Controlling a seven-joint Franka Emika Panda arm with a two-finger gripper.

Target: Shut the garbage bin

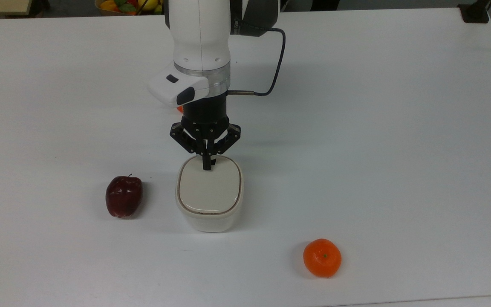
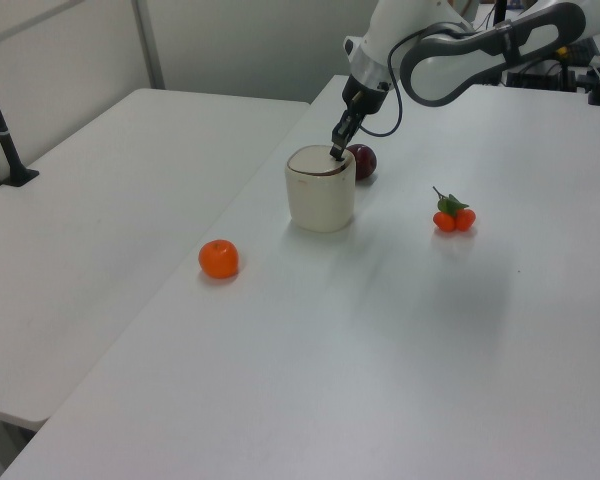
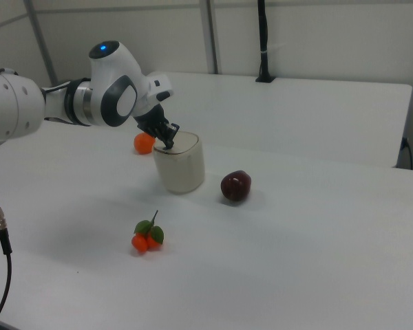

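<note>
One bin, lid down, gripper tips on it.
Garbage bin (image 1: 209, 204) sits mid-table between apple (image 1: 124, 196) and orange (image 1: 322, 257), in top view; lid (image 1: 209, 187) looks flat w/ rim. Gripper (image 1: 207, 165) has fingers pinched together, holding nothing, tips touching lid's far edge near the tab. Risks, as I judge: pushing harder could tip or skid the light bin; lifting off at an angle could snag the tab & reopen lid. No readable writing or brand at this moment.
</note>
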